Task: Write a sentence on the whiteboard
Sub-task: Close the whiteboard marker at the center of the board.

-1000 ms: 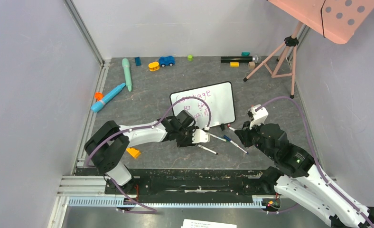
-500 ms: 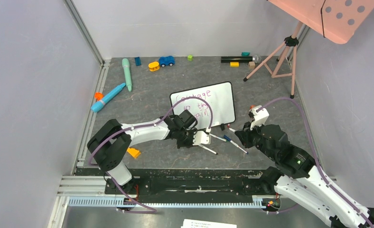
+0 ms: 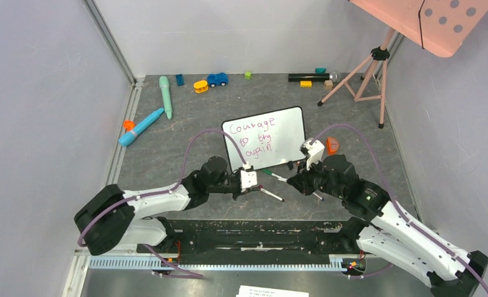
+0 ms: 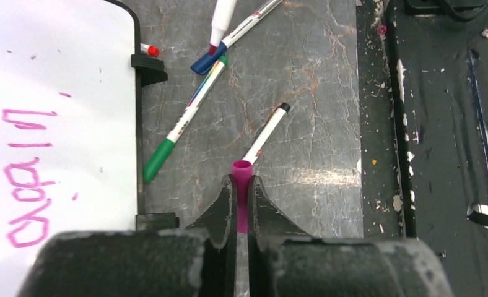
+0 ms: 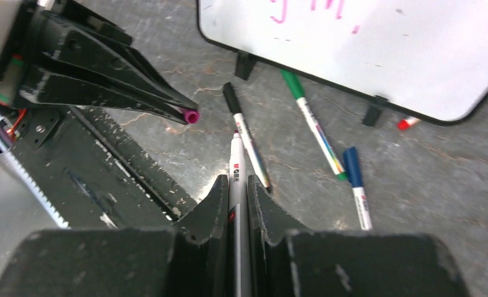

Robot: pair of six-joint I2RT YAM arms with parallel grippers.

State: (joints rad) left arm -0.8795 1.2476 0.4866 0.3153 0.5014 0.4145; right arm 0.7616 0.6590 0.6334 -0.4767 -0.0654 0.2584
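The whiteboard (image 3: 285, 133) lies at mid-table with the sentence (image 3: 257, 137) "Courage to try again" in pink on it; its edge shows in the left wrist view (image 4: 56, 124) and the right wrist view (image 5: 378, 49). My left gripper (image 3: 258, 184) (image 4: 242, 180) is shut on a pink marker cap (image 4: 242, 185), just in front of the board. My right gripper (image 3: 293, 183) (image 5: 237, 182) is shut on a white marker (image 5: 236, 167) with its tip bare. The cap (image 5: 190, 116) and the marker tip point toward each other, a short gap apart.
Loose markers lie in front of the board: green (image 4: 183, 124), blue-capped (image 4: 229, 37), black-capped (image 4: 266, 133), and a red cap (image 4: 148, 49). Teal (image 3: 166, 96) and blue (image 3: 141, 127) toys, a toy car (image 3: 217, 79) and a tripod (image 3: 365, 74) stand further back.
My left arm has risen just in front of the whiteboard. My right gripper has moved left with the marker, closer to the left gripper.
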